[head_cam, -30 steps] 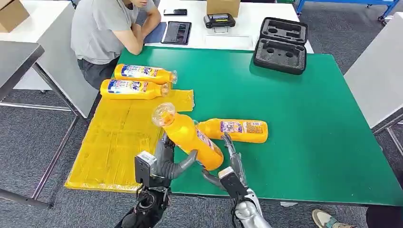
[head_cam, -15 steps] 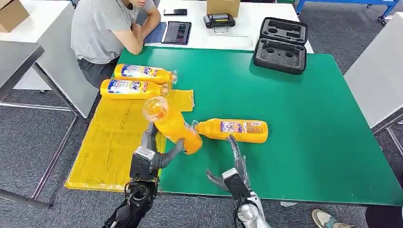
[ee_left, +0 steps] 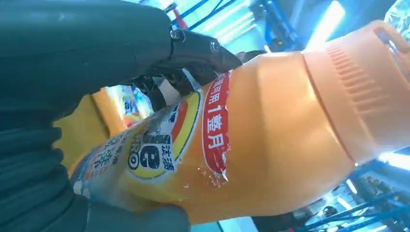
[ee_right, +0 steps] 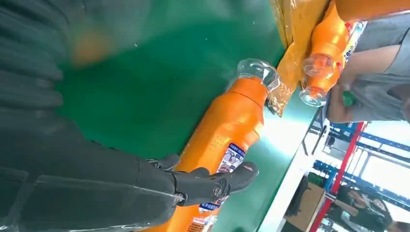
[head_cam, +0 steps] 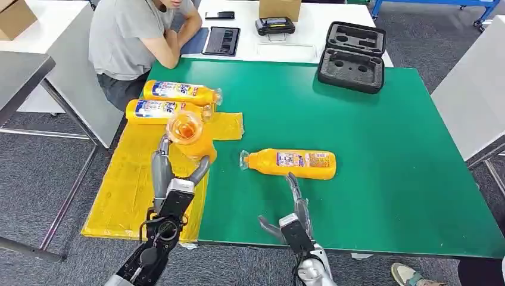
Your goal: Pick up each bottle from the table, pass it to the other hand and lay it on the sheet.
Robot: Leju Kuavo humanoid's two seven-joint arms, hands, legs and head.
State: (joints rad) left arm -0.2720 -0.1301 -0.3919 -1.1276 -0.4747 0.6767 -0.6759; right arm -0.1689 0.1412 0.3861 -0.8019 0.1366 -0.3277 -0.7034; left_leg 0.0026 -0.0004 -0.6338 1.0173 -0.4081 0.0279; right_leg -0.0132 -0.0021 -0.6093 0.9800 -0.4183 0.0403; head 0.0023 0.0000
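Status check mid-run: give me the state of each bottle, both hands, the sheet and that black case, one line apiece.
Held bottle: gripped by the left hand, above the sheet, cap toward the camera.
Left hand: holds that bottle.
Right hand: open, holds nothing, near the table bottle.
Table bottle: lying on the green table, off the sheet.
Two far bottles: lying side by side at the sheet's far end.
Yellow sheet: spread flat.
Black case: open.
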